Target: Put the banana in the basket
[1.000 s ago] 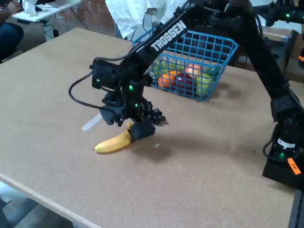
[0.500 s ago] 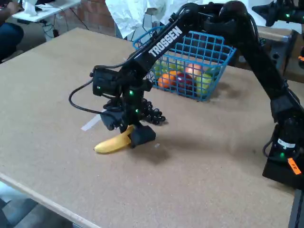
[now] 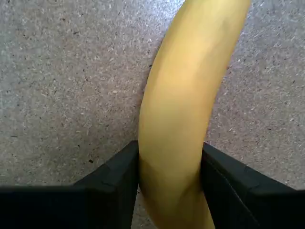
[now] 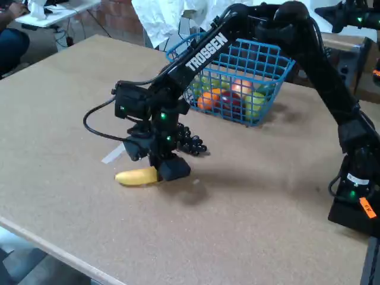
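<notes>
The yellow banana (image 3: 190, 95) runs up the middle of the wrist view over the brown table top. My gripper (image 3: 169, 160) is shut on it, with a black finger pressed against each side of its lower part. In the fixed view the banana (image 4: 135, 177) pokes out level to the left of my gripper (image 4: 165, 169), low over the middle of the table. I cannot tell whether it touches the board. The blue wire basket (image 4: 279, 74) stands at the back, behind the arm, well apart from the banana.
A dark grape bunch (image 4: 191, 142) lies on the table just behind the gripper. The basket holds orange, red and green fruit (image 4: 228, 98). A white strip (image 4: 113, 153) lies left of the gripper. The arm's base (image 4: 356, 202) stands at the right. A person's sleeve (image 4: 12, 41) shows far left.
The jaws have closed on the banana. Its free end has swung from pointing down-left to level, and the gripper has shifted slightly down.
</notes>
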Available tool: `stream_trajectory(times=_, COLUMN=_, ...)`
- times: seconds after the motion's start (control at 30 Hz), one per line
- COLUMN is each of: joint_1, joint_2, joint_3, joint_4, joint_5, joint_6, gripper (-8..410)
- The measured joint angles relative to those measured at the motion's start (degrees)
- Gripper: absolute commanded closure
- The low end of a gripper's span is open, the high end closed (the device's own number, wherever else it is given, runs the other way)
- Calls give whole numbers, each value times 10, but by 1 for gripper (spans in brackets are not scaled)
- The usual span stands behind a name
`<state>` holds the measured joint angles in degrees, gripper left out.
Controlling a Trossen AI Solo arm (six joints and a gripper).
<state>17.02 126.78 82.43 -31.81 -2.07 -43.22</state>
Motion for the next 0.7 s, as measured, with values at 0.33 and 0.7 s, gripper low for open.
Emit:
stream_trajectory(times=0.33, joint_1=0, joint_2=-31, joint_3=16, joint_4=4, joint_5=1, joint_6=10, gripper=402)
stream_trajectory(times=0.7, joint_1=0, joint_2=-174, joint_3=82, joint_4=5, joint_5=2, joint_6=59, gripper=402)
